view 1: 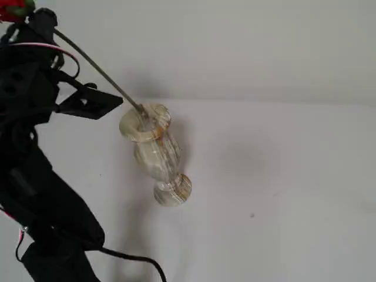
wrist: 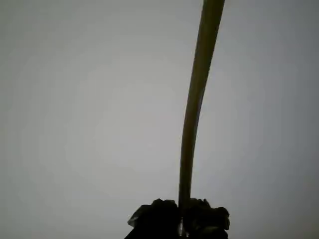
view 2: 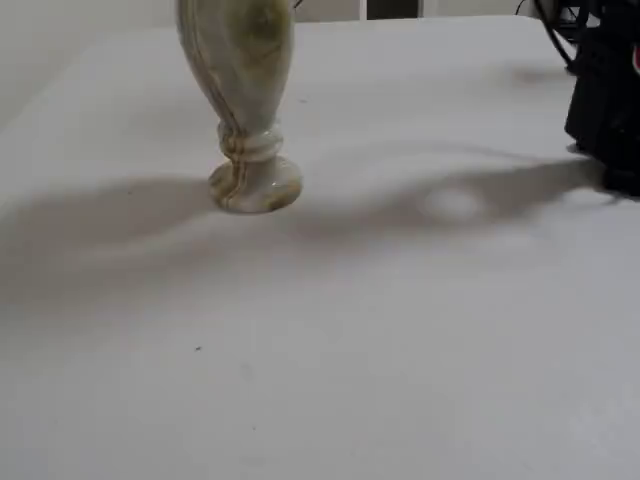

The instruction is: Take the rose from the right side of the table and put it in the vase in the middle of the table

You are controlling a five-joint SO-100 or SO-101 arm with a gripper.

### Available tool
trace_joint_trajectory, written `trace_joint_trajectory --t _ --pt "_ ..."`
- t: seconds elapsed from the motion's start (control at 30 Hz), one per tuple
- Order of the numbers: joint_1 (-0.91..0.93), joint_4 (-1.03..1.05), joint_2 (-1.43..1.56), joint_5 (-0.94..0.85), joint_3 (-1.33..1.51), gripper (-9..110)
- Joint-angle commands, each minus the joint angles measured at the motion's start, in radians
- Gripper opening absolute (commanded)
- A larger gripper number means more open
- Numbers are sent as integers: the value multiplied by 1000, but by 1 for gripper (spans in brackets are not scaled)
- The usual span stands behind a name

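The cream, amber-streaked vase (view 1: 154, 147) stands upright on the white table (view 1: 282, 176) near its middle. It also shows in a fixed view (view 2: 240, 80), with its rim cut off by the top edge. The rose's red bud (view 1: 12, 8) is at the top left, and its thin stem (view 1: 94, 64) slants down to the vase's mouth, where the stem's lower end sits at the rim. My gripper (view 1: 46, 22) is shut on the stem just below the bud, high and left of the vase. In the wrist view the stem (wrist: 197, 99) rises from between the dark fingertips of the gripper (wrist: 180, 219).
My black arm (view 1: 35, 176) fills the left side of a fixed view, with a flat black bracket (view 1: 88, 103) close to the vase's rim and a cable (view 1: 138, 259) trailing at the bottom. The arm's base (view 2: 610, 100) stands at the table's right edge (view 2: 400, 330).
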Motion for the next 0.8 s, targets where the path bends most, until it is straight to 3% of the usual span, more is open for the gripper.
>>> trace_joint_trajectory --t 0.0,0.5,0.77 --pt "26 -49 -43 40 -28 0" --pt "206 -12 -199 109 -28 0" --pt "265 54 -189 -18 -28 40"
